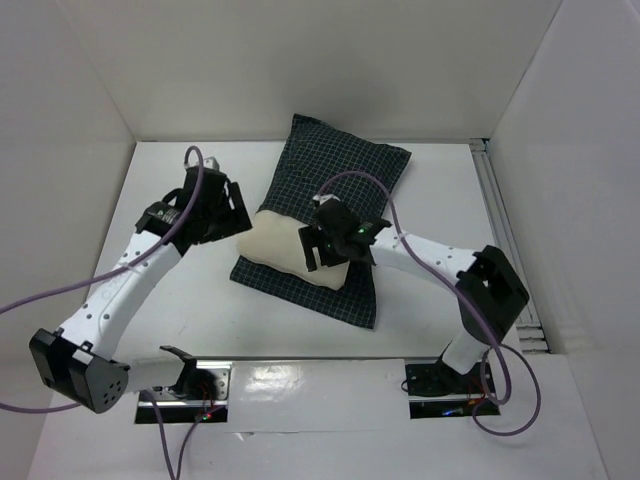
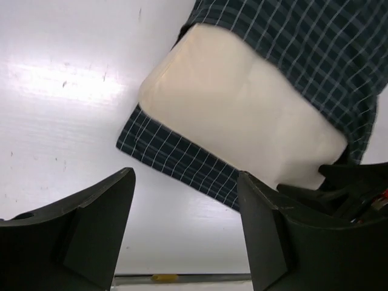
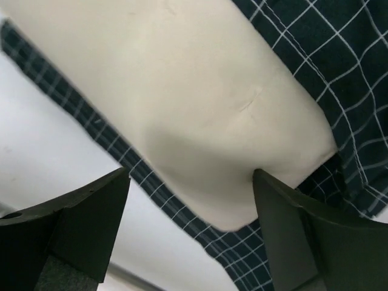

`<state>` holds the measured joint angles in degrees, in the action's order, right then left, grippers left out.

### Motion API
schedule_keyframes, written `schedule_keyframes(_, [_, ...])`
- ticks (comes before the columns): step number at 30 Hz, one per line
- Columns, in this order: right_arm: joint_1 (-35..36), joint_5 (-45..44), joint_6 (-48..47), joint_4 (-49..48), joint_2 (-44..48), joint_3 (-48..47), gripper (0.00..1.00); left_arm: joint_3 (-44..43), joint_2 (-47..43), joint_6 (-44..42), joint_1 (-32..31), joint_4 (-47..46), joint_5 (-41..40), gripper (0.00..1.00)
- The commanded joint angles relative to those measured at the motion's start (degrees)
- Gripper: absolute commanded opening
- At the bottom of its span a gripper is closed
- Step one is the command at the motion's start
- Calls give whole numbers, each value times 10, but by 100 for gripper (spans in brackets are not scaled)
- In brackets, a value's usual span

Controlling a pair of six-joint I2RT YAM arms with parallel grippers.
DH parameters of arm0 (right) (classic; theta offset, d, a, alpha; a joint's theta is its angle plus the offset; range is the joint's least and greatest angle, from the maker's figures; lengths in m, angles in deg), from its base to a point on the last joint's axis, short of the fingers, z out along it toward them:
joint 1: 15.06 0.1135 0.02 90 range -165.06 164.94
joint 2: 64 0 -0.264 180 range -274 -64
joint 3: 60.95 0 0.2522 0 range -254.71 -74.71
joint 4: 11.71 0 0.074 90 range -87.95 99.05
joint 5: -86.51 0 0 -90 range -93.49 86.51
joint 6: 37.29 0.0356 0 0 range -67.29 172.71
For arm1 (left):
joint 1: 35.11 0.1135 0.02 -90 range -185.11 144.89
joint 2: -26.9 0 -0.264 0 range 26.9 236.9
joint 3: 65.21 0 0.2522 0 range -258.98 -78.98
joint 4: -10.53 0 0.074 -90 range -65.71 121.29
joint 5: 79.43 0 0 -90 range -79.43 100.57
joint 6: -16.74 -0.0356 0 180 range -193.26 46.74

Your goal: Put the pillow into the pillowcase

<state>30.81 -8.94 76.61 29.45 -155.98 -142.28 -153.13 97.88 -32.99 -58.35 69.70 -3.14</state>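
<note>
A: Biggest first, what have you got?

B: Your flat white counter (image 1: 440, 190). On it sits the dark navy fabric pillowcase with a fine white check (image 1: 345, 170), lying flat and angled at mid-counter.

A: And the pillow?

B: The plain cream soft rectangular pillow (image 1: 280, 240) lies across the pillowcase's near half. It's mostly uncovered, and checked cloth shows under its near edge.

A: Jaws?

B: Your left gripper (image 2: 185, 230) is just beside the pillow's left end, jaws released, grasping nothing. Your right gripper (image 3: 191, 230) is over the pillow's right end, jaws also spread wide and empty.
</note>
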Motion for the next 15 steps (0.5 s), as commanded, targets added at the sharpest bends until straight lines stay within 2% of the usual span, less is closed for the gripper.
schedule_keyframes(1, [-2,-35,-3,-59,-29,-5,86,45,2,4,24,-23,54,81])
schedule_keyframes(2, [-2,-51,-3,-50,-41,-5,80,52,2,4,29,-23,60,81])
schedule_keyframes(3, [-2,-63,-3,-44,-49,-5,61,66,2,4,36,-23,60,81])
schedule_keyframes(5, [-2,-85,-3,-24,-55,-5,15,91,2,4,36,-46,68,81])
schedule_keyframes(6, [-2,-102,-3,-17,-45,8,0,98,-4,-1,43,-52,76,81])
schedule_keyframes(10, [-30,-143,-9,3,89,73,0,123,-4,-18,49,-80,121,81])
schedule_keyframes(15, [-103,-168,-19,70,180,112,0,164,7,-41,49,-119,181,79])
